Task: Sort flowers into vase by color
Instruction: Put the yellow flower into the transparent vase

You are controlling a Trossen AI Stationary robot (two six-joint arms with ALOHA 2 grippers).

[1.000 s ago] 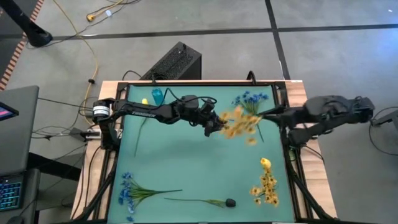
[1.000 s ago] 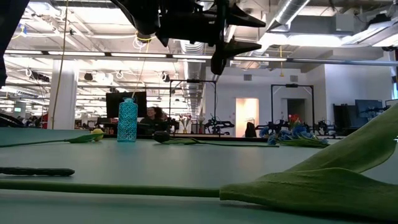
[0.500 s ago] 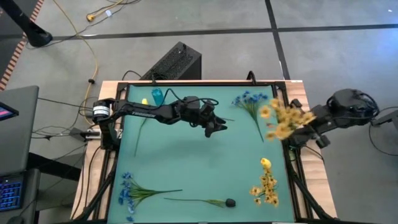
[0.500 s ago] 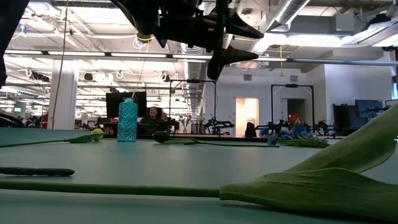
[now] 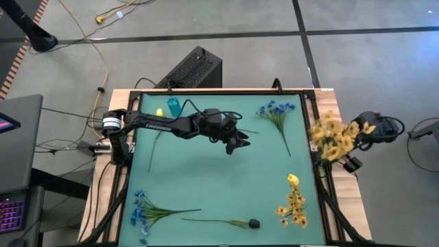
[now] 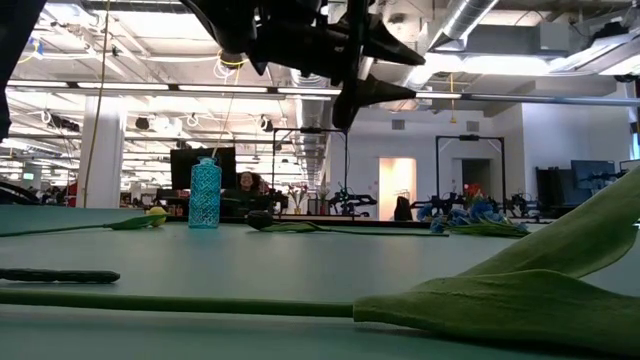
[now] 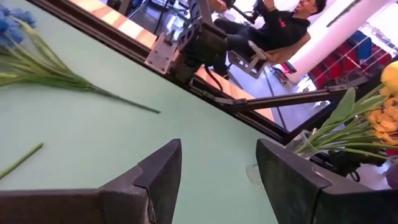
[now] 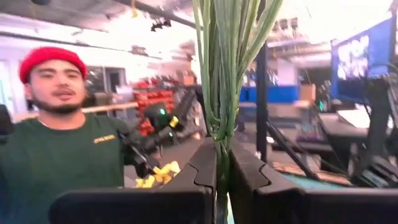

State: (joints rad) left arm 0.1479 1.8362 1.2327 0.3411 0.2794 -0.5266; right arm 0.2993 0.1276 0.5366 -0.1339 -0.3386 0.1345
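My right gripper [image 8: 222, 163] is shut on the stems of a yellow blossom cluster [image 5: 334, 136], which it holds just past the table's right edge. My left gripper [image 5: 237, 143] hovers open over the middle of the table's far half, high above the table in the low view [image 6: 352, 72]. A blue vase [image 5: 173, 106] stands near the far left corner, with a yellow bud [image 5: 159, 112] lying beside it. On the table lie a blue cluster [image 5: 277, 112], a second blue cluster [image 5: 140, 206] and a dark bud [image 5: 254, 223]; a yellow bud [image 5: 293, 180] and a yellow cluster [image 5: 295, 206] stand in a clear glass vase. My right gripper pinches a bunch of thin green stems [image 8: 219, 134] between its two fingers [image 8: 202, 163]. The stems rise out of the fingers as one bundle. The sprig is lifted clear of the table, and its yellow blossoms [image 5: 329, 132] spread over the table's right rail.
A dark frame [image 5: 206, 91] rims the table. A broad green leaf [image 6: 520, 285] lies close in front of the low camera. One person in a red cap [image 8: 53, 93] and another person [image 7: 283, 28] are in the room beyond. There is bare table [image 5: 206, 178] in the middle.
My right gripper has drawn back from the table's middle, beside my left gripper, toward and past the right edge, carrying the yellow blossom cluster with it. My left gripper has stayed over the table's middle, now with no flowers by it.
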